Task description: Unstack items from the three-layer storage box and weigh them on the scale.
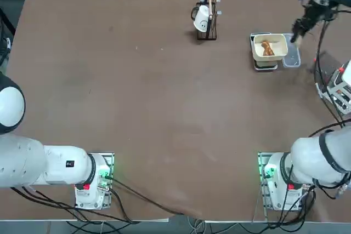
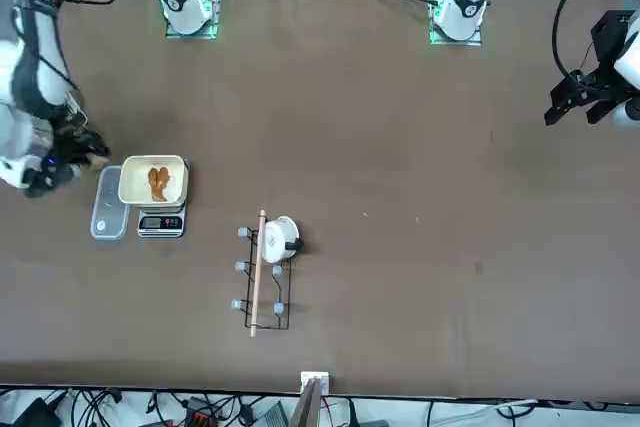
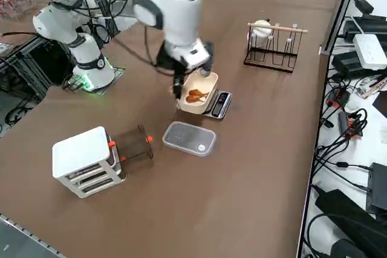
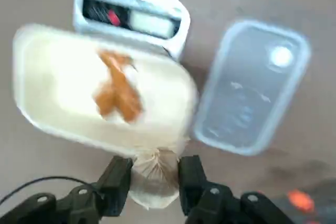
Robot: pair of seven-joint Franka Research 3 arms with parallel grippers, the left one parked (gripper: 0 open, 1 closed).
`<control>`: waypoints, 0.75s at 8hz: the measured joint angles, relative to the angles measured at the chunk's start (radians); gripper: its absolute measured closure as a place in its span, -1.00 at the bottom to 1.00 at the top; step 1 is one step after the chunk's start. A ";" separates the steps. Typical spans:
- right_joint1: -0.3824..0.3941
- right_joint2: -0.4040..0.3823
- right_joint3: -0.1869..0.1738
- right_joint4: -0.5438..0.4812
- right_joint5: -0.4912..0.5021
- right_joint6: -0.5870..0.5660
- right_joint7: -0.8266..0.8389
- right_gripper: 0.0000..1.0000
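Landmark: going by the cream tray [image 1: 280, 43], which sits on the scale [image 2: 161, 222] on the brown counter [image 1: 164, 97]. The scale's display peeks out along the tray's far side from the arm bases.
Lid: so there's a see-through bluish lid [image 3: 189, 138] flat on the counter, just beside the tray on the robot's right. That's the closest thing to bump into around there.
Cup stand: thin dark wire rack [image 3: 273, 46] with a wooden bar, off to the left of the tray and farther out from the bases. A white cup [image 1: 201, 18] is on it. Well apart from the tray, so not really crowding anything.
Storage box: pale layered thing [image 3: 84, 160], to the right of the tray and a bit nearer the bases. One dark see-through drawer [image 3: 134, 143] with orange-red corners sticks out of it, so that takes up some room too.
Brown pieces: two lumpy little guys [image 4: 119, 86], lying inside the tray, apart from the tool.
White piece: roundish with a gathered, pleated tip [image 4: 154, 182], right between the tool's fingers, by the tray's right-hand edge. In the wrist view its tip overlaps the tray's rim; can't tell if they touch.
Right tool: the right tool [image 4: 155, 181] is clamped on the white piece, fingers snug on both sides, at the tray's right.
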 joint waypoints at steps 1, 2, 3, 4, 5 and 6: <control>0.041 0.026 0.000 0.006 0.044 0.044 0.092 -0.06; 0.063 0.054 0.000 0.010 0.065 0.086 0.150 -0.09; 0.067 0.078 0.000 0.013 0.069 0.107 0.175 -0.11; 0.067 0.089 -0.005 0.016 0.070 0.111 0.177 -0.44; 0.066 0.090 -0.009 0.019 0.070 0.110 0.177 -0.78; 0.066 0.088 -0.010 0.026 0.070 0.100 0.177 -1.00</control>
